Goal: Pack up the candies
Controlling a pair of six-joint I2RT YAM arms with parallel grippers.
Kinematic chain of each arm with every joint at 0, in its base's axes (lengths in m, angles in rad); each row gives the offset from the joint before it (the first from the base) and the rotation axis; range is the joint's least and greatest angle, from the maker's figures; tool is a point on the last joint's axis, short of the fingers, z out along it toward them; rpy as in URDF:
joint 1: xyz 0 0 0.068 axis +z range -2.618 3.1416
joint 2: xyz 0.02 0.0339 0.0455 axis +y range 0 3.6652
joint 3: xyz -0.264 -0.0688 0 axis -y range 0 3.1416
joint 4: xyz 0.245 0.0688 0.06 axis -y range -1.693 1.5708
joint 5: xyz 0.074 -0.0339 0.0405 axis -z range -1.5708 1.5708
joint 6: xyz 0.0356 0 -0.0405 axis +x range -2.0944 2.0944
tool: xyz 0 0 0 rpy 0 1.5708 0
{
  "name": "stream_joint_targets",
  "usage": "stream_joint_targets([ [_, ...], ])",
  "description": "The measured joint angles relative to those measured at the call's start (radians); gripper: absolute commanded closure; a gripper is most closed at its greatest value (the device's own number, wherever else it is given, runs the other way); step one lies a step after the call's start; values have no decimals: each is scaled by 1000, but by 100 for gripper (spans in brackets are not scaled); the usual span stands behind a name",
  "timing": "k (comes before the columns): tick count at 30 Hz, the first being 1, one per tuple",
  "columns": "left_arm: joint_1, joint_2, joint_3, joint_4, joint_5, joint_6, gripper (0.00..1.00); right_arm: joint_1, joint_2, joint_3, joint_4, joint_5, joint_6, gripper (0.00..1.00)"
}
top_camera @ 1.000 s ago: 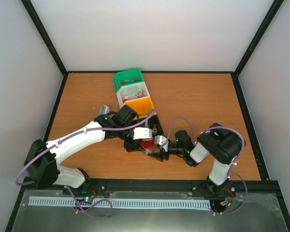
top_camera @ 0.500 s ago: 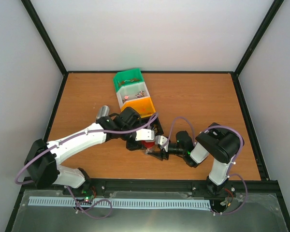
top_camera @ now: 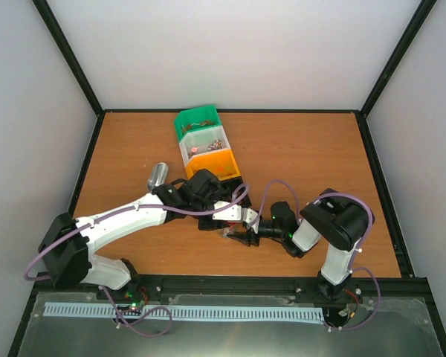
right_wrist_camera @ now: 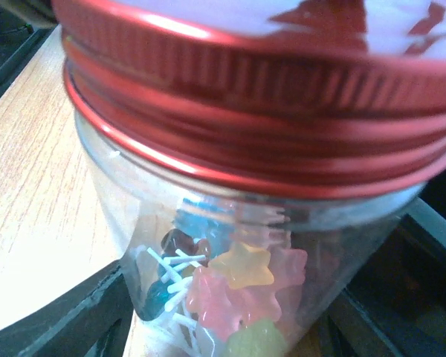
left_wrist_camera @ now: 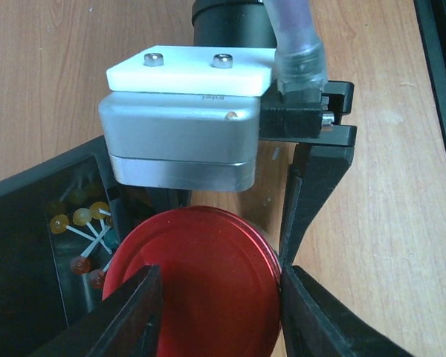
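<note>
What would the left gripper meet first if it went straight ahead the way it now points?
The red lid: it sits directly ahead of the left gripper, flanked by both fingers. Whether they already touch its rim is unclear.

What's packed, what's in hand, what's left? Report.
Done: some candies sit in the jar, red lid on top. In hand: right gripper holds the jar; left gripper has its jaws flanking the lid. Left: lollipops lie in the black bin, sweets in the white bin.
</note>
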Motion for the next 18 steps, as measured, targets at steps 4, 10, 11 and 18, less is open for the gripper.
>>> stream_joint_targets([
  [4, -3, -18, -22, 16, -17, 25, 56, 0, 1, 0, 2, 2, 3, 18],
  [10, -3, -35, -39, 21, -26, 36, 56, 6, 27, 3, 13, 6, 6, 10],
  [11, -3, -35, -39, 21, -26, 37, 56, 7, 35, 5, 14, 5, 7, 10],
  [18, -3, -37, -41, 22, -24, 37, 57, 23, 85, 37, 40, 4, 22, 11],
])
